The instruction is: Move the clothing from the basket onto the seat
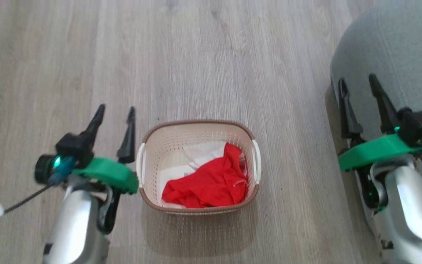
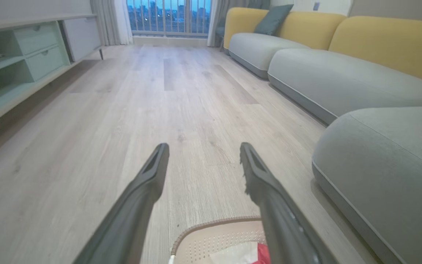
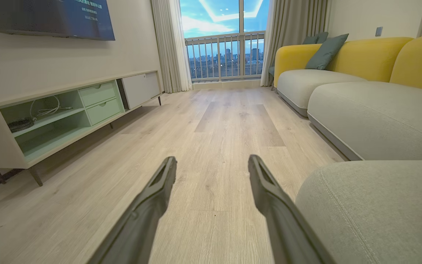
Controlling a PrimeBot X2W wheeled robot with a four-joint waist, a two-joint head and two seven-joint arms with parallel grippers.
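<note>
Left gripper (image 1: pixel 117 107) and right gripper (image 1: pixel 356 79) are spread wide; crumpled red clothing (image 1: pixel 207 183) is contained in the perforated basket (image 1: pixel 159 146).

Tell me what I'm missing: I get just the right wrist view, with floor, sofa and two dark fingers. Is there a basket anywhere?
Observer: Yes. In the head view the basket stands on the floor, left of the seat.
Operator: Anything in it?
Observer: Yes: red clothing lies over a white piece.
Operator: And the other arm?
Observer: The left end effector is open and empty, just left of the basket.
</note>
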